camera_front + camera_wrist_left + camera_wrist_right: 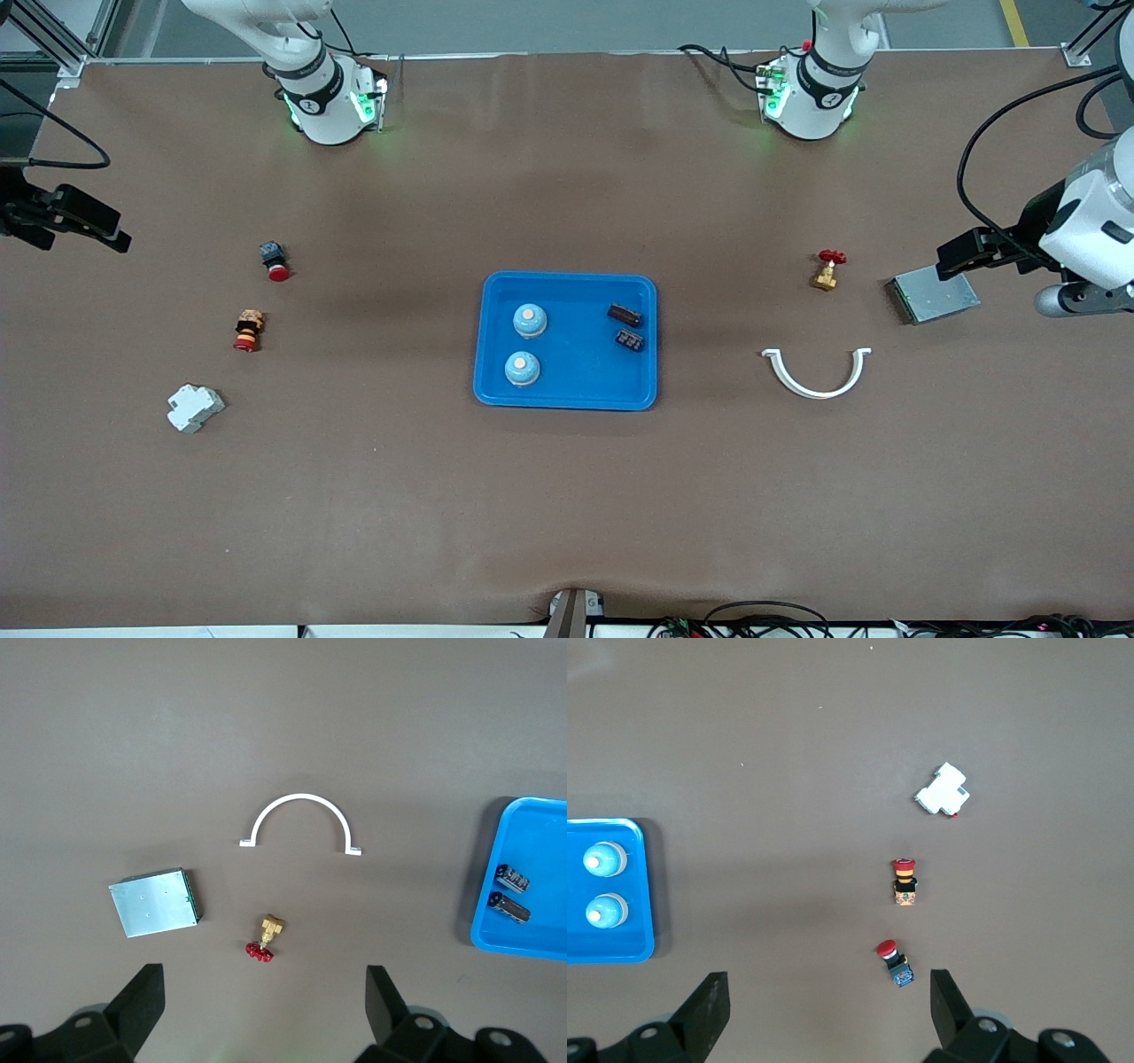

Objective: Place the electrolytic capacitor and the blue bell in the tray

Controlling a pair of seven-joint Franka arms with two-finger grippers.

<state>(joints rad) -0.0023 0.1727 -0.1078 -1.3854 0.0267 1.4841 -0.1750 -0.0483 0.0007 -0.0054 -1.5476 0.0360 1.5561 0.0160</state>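
Note:
The bright blue tray (578,377) lies in the middle of the table. Two blue bells (530,321) (522,369) stand in its half toward the right arm's end. Two dark electrolytic capacitors (625,315) (630,339) lie in its half toward the left arm's end. My left gripper (957,259) hangs open and empty over the table by the grey metal box; its wrist view shows the gripper (264,992), the tray's edge (532,819) and both capacitors (513,878). My right gripper (106,232) hangs open and empty over the right arm's end; its wrist view shows the gripper (828,992), the tray (607,950) and the bells (604,859).
Toward the left arm's end lie a grey metal box (935,297), a brass valve with a red handle (828,270) and a white half-ring (817,377). Toward the right arm's end lie a red push button (275,261), a red and yellow button (249,330) and a white breaker (194,408).

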